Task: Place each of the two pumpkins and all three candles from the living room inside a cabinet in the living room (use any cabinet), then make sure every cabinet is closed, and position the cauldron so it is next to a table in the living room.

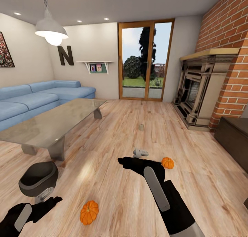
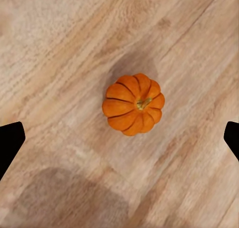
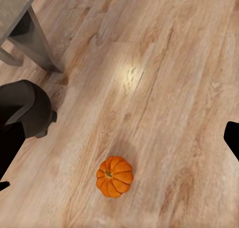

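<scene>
— Which step is judged to be in hand?

— The pick-up of the first pumpkin. Starting at the left, the cauldron is seen upright on the wooden floor. The left claw is held wide open and empty, and the nearer pumpkin lies on the floor between its spread fingers, untouched.

— And further right?

— One candle is seen standing mid-floor. The right claw is likewise spread and nothing is gripped. The second pumpkin sits just beyond that arm, and the cabinet is set against the right wall.

— What is called for next?

— The left claw would probably be lowered straight over the pumpkin and closed around its ribs. A cabinet drawer must then be opened.
</scene>
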Robot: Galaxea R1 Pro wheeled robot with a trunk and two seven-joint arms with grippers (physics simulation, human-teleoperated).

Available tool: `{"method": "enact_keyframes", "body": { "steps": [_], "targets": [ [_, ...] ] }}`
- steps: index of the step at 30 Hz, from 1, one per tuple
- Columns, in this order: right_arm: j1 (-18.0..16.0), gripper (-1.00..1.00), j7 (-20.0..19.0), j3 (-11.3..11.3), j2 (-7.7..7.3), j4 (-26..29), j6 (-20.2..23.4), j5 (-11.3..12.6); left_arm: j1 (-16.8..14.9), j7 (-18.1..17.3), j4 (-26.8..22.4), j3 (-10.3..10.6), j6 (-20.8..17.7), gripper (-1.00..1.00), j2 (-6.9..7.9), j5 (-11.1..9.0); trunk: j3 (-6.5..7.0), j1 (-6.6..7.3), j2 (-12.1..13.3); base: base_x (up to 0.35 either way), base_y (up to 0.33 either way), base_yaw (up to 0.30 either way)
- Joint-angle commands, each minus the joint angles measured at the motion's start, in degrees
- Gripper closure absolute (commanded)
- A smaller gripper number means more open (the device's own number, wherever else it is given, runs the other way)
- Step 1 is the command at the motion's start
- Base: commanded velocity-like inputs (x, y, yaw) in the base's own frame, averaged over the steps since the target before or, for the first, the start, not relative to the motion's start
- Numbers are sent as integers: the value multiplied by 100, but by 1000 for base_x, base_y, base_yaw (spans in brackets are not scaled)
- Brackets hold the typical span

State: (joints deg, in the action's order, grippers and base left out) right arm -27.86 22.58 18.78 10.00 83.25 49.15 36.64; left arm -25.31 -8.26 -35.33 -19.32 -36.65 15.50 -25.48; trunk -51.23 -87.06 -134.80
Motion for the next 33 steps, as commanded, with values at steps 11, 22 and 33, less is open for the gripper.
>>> {"method": "enact_keyframes", "body": {
  "steps": [11,22,33],
  "targets": [
    [0,-100,1,18,0,7,-36,1,0,0,0,-1,6,-100,-3,-1,-189,-242,-443,0,0,-23],
    [11,-100,-16,14,0,-27,-80,-2,0,0,0,-1,9,-100,-9,-1,-349,-464,-845,0,0,-115],
    [44,-100,-11,-1,0,-65,-184,-3,0,0,0,-1,9,-100,-12,-1,-591,-493,-860,0,0,-4]
  ]
}}
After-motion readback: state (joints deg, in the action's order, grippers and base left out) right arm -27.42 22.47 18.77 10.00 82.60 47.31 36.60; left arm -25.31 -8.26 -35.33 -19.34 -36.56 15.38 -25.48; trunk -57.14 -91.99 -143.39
